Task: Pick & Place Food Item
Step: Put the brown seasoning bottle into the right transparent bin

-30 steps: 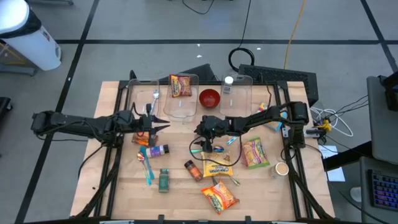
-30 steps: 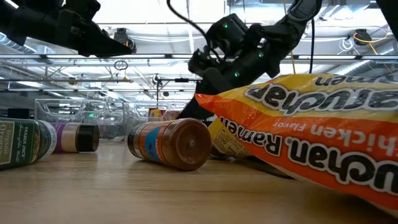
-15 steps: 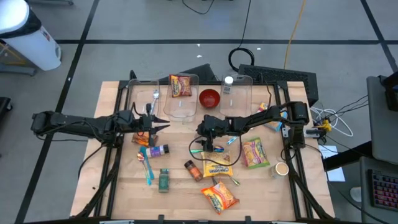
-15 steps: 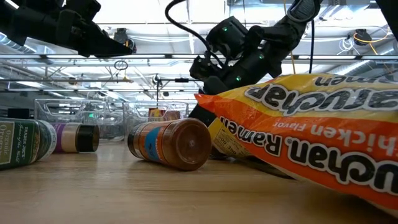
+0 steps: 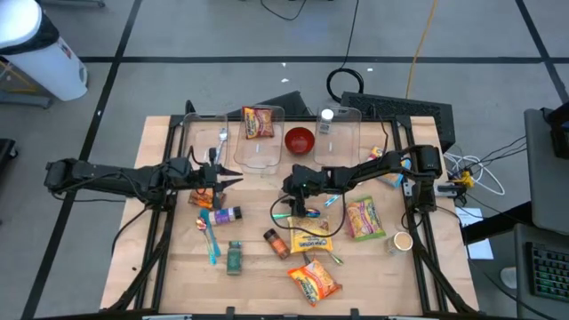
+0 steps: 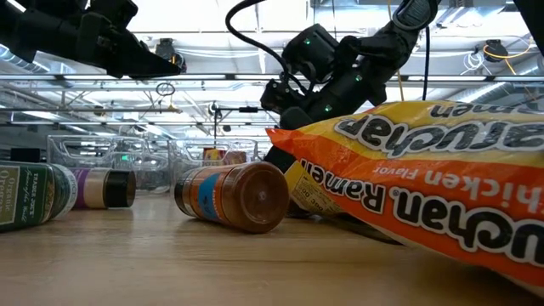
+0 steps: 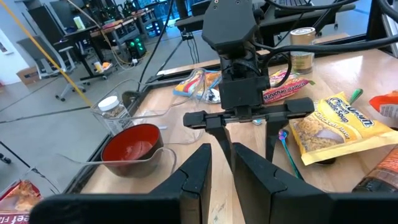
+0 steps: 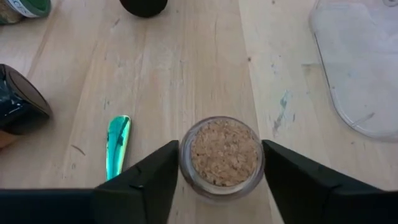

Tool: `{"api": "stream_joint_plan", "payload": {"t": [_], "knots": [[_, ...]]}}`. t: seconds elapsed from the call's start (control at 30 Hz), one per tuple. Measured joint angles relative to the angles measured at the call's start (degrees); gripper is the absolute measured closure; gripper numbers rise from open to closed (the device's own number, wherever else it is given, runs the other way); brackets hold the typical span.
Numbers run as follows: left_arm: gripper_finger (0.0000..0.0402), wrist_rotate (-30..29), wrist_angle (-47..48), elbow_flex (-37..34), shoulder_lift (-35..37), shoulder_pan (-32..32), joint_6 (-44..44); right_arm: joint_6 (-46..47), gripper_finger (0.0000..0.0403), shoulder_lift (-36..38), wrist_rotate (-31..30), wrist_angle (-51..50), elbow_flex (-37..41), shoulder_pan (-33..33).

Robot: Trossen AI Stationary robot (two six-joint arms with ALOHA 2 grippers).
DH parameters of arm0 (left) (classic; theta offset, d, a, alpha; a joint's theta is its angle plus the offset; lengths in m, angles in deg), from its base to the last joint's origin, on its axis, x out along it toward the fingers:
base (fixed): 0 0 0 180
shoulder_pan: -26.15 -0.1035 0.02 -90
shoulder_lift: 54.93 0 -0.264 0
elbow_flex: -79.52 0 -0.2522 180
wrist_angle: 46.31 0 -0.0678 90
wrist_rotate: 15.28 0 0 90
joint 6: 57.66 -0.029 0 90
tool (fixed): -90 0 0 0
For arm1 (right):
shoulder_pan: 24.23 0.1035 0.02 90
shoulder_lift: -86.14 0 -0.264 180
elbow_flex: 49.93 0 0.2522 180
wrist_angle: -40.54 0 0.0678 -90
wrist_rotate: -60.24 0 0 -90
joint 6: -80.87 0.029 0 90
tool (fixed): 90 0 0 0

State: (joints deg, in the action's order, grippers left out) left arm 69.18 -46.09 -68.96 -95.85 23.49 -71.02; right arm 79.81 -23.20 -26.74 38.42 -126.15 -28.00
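Observation:
A small round glass jar (image 8: pixel 219 154) of brown crumbs shows end-on in the right wrist view, over bare wood at the table's middle. My right gripper (image 8: pixel 221 163) points down over it and is closing on it; in the high view the gripper (image 5: pixel 300 204) hides the jar. My left gripper (image 5: pixel 233 180) hovers left of the middle, slightly open and empty, and it also shows in its own wrist view (image 7: pixel 222 163). A chicken soup packet (image 5: pixel 311 240) lies just near-side of the right gripper. My right gripper is about to pinch the jar's round side wall (image 8: pixel 185 163) between its two fingers (image 8: pixel 152 177), one on each side. The fingers come from above, pointing down along the jar's axis. Whether the jar stands on the table or hangs clear, I cannot tell.
A green spoon (image 8: pixel 117 146) lies beside the jar. Ramen packets (image 5: pixel 314 280) (image 5: pixel 360 218), spice bottles (image 5: pixel 276 243) (image 5: pixel 234 257) (image 5: pixel 225 214), a red bowl (image 5: pixel 300 140) and clear bins (image 5: pixel 260 147) (image 5: pixel 338 124) are spread around.
My right gripper has shifted slightly toward the table's right edge.

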Motion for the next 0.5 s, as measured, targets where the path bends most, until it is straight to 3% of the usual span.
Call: {"api": "stream_joint_plan", "payload": {"t": [0.13, 0.5], "knots": [[0.0330, 0.00, 0.02, 0.00, 0.00, 0.00, 0.00, -0.66, 0.0238, 0.00, -0.01, 0.17, 0.00, 0.00], [0.0330, 0.02, 0.00, 0.00, 0.00, 0.02, -0.28, -3.23, 0.0238, 3.73, 0.01, 0.55, 0.00, 0.00]]}}
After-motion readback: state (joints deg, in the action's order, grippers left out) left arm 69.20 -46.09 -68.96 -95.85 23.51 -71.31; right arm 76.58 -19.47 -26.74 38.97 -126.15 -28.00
